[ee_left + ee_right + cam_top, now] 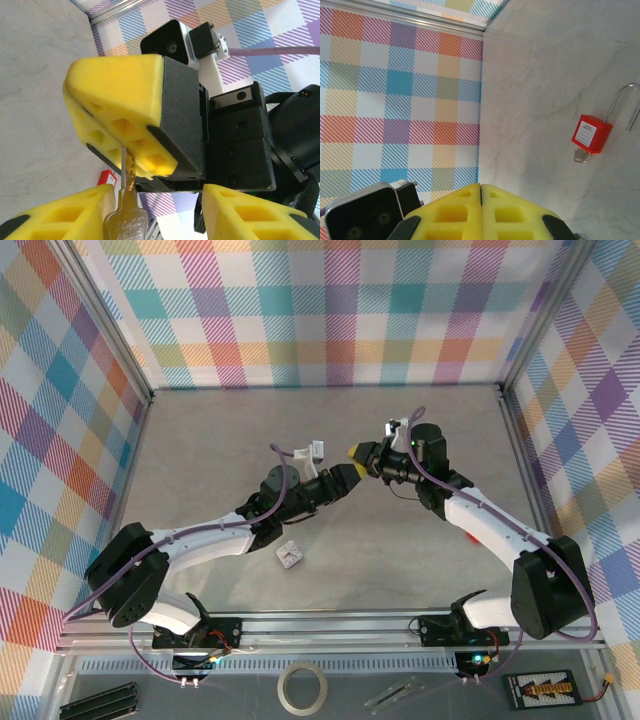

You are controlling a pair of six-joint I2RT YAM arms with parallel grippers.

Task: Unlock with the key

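Grey marbled table (pixel 200 490), pastel plaid walls (pixel 330 310) all round. The key (pixel 125 221) is silver, stamped SAFETY LOCKOUT, and it's up in the air, well away from the red padlock (pixel 591 134) lying on the table with its shackle open. The key's blade runs up into the right gripper (pixel 481 187), whose fingers are pressed together on it. The left gripper (pixel 348 475) has its yellow fingers (pixel 65 215) spread either side of the key's head.
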